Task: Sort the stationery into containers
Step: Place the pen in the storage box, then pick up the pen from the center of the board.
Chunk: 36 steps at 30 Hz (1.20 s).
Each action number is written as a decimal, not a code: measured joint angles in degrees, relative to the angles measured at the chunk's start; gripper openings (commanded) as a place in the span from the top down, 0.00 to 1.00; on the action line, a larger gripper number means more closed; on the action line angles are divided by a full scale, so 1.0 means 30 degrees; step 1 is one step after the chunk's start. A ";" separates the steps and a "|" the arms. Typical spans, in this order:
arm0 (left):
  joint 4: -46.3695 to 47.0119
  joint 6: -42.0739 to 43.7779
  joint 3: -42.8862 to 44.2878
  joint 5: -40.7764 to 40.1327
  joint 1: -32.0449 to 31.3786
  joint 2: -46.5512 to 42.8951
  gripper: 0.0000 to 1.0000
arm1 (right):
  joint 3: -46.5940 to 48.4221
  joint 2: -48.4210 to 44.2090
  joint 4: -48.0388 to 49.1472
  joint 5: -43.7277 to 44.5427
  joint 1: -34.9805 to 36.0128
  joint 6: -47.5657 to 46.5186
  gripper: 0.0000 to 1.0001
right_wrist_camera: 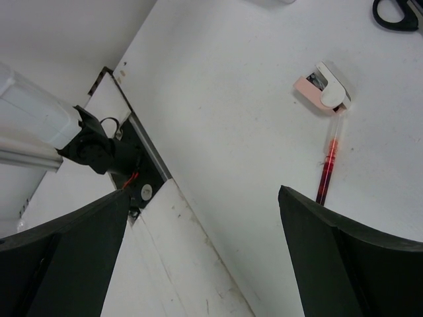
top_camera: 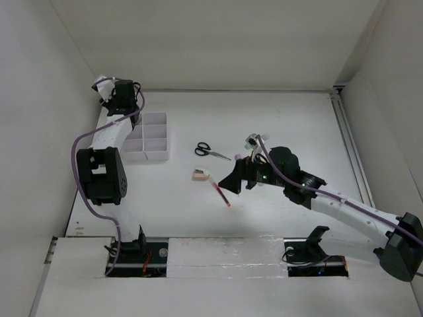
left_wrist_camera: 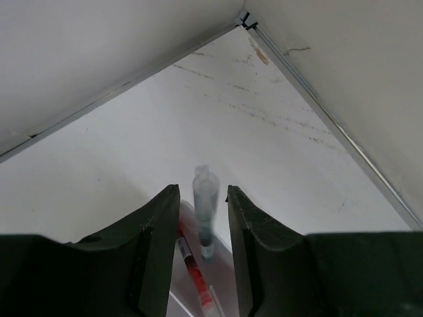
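My left gripper [top_camera: 123, 99] hangs over the far-left compartment of the white tray [top_camera: 151, 137]. In the left wrist view its jaws [left_wrist_camera: 203, 188] stand a little apart around a clear tube [left_wrist_camera: 205, 211], blurred, with a gap on each side. Below it a red-tipped pen [left_wrist_camera: 192, 271] lies in the tray [left_wrist_camera: 223, 271]. My right gripper [top_camera: 228, 181] is wide open over mid-table with nothing between its fingers [right_wrist_camera: 203, 191]. Beside it lie another red pen [top_camera: 221, 191] [right_wrist_camera: 327, 165], a pink-white pencil sharpener and black scissors [top_camera: 210, 151] [right_wrist_camera: 396, 13].
A small pale item [top_camera: 252, 140] lies behind the right arm, partly under its cable. White walls close in the table at the back and left; the left gripper is near that corner. A metal rail [top_camera: 349, 145] runs along the right side.
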 measured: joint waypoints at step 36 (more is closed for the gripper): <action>-0.8874 0.1304 0.2958 0.7949 -0.0867 -1.1424 0.00 | 0.4889 1.1096 -0.6149 0.9100 0.3300 -0.3373 0.43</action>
